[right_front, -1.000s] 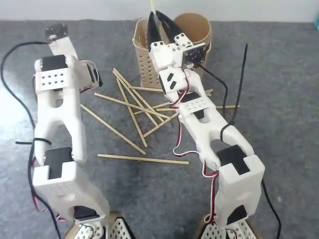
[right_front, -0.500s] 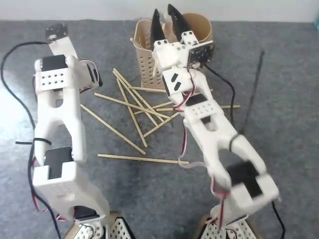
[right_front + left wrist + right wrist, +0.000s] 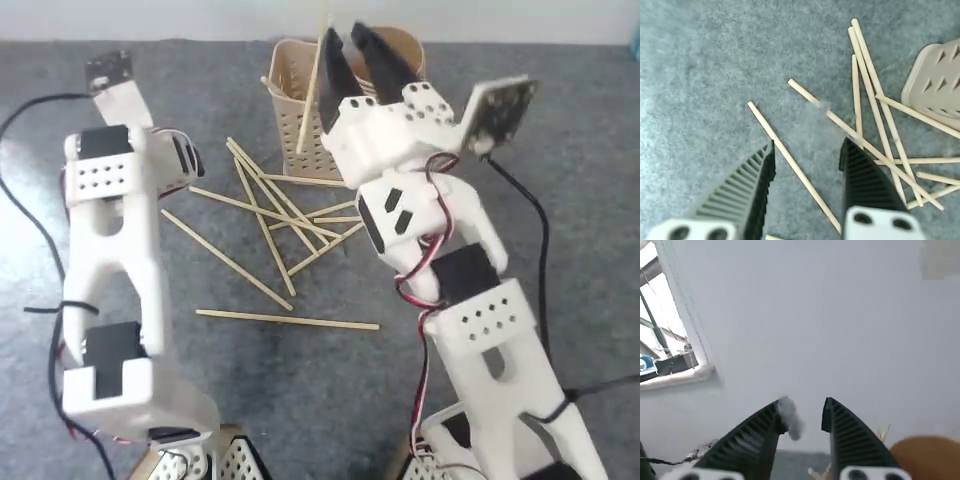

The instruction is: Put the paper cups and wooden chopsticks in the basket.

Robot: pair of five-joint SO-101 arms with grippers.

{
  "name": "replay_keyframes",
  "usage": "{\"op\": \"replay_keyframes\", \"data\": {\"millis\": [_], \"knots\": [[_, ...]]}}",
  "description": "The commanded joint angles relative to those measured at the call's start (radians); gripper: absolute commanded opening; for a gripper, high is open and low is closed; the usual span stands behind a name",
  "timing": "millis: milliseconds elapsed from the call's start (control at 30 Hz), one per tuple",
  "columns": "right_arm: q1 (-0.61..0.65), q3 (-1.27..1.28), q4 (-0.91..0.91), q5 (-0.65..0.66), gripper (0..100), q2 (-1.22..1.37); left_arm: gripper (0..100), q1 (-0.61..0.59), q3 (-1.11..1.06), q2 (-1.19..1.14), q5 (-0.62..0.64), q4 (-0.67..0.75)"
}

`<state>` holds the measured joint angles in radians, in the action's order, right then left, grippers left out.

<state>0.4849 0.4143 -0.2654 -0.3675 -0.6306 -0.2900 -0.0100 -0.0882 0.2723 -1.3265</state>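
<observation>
Hovering top centre over the basket (image 3: 283, 110), the right gripper (image 3: 345, 33) gapes empty beside one upright chopstick (image 3: 312, 85) (left gripper (image 3: 808, 144) likewise wide apart, holding nothing); most chopsticks (image 3: 290, 219) lie loose mid-frame, so the job looks barely begun.

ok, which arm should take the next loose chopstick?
Left. The left tool is open right over a loose chopstick; the right tool is up at the basket, facing away.
</observation>
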Motion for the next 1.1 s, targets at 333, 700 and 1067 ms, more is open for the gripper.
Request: {"op": "replay_keyframes", "data": {"millis": [333,700,1067], "knots": [[0.002,-0.562,-0.394,-0.190,11.6,0.473,20,-0.006,-0.038,0.107,0.006,0.023],[0.002,-1.326,-0.926,-0.193,11.6,0.960,20,-0.130,-0.082,0.106,-0.028,0.034],[-0.002,-1.699,-1.007,-0.110,11.6,1.351,20,-0.130,-0.148,0.115,-0.034,0.091]]}}
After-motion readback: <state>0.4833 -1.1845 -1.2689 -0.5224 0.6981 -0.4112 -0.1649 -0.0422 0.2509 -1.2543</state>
